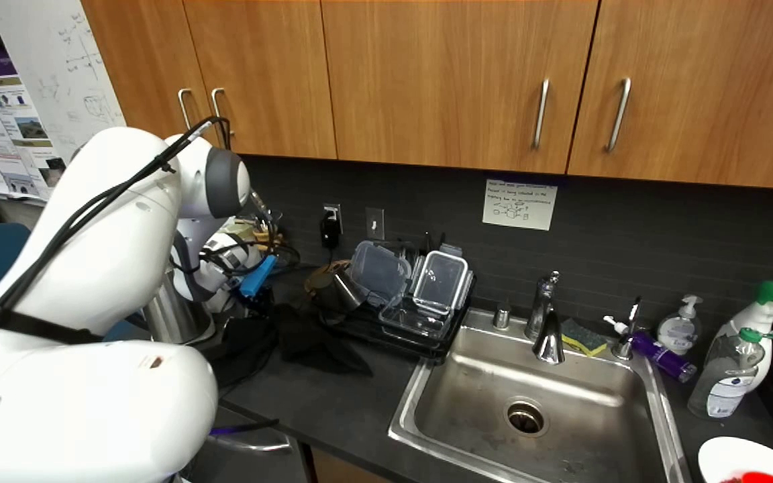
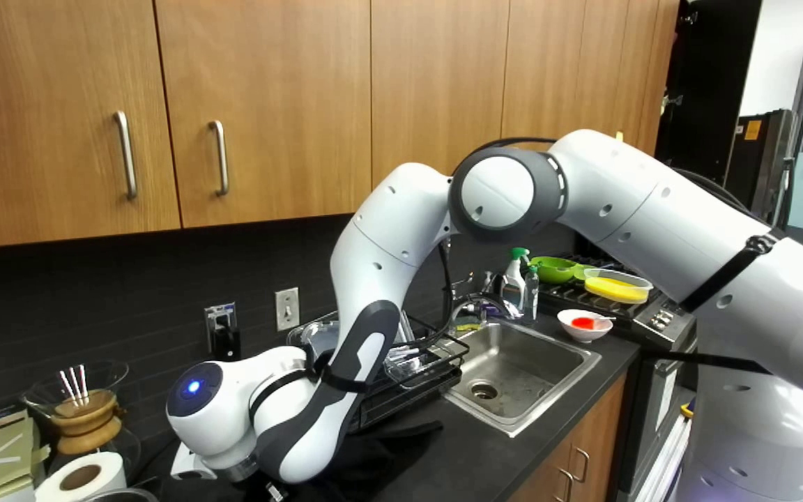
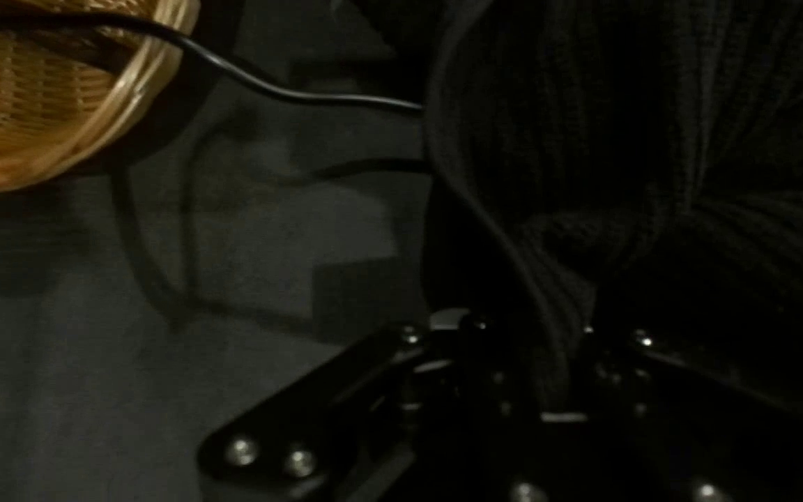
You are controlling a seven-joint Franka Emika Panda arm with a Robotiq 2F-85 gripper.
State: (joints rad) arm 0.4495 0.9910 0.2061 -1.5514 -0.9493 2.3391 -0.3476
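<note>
The fingers of the gripper [image 3: 548, 348] are clamped together on a fold of dark cloth [image 3: 583, 139], which bunches around the grip above the counter [image 3: 248, 265]; in both exterior views more of it lies in front of the dish rack [image 2: 412, 399]. The likeliest failure is a slip: only a narrow, gathered strip seems to be pinched, so a quick pull could drag it free. Black fabric, black fingers and dim light make it hard to judge how secure that hold is. A thin cable [image 3: 255, 84] crosses the wicker basket [image 3: 140, 87] and vanishes at the cloth's edge; whether it is snagged cannot be told, but if it is, raising the cloth could tug it and shift the basket. The loose part could also catch on the rack's corner and upset dishes, while a low sideways swing of the arm [image 2: 380, 258] might bump the paper roll [image 2: 103, 468].
</note>
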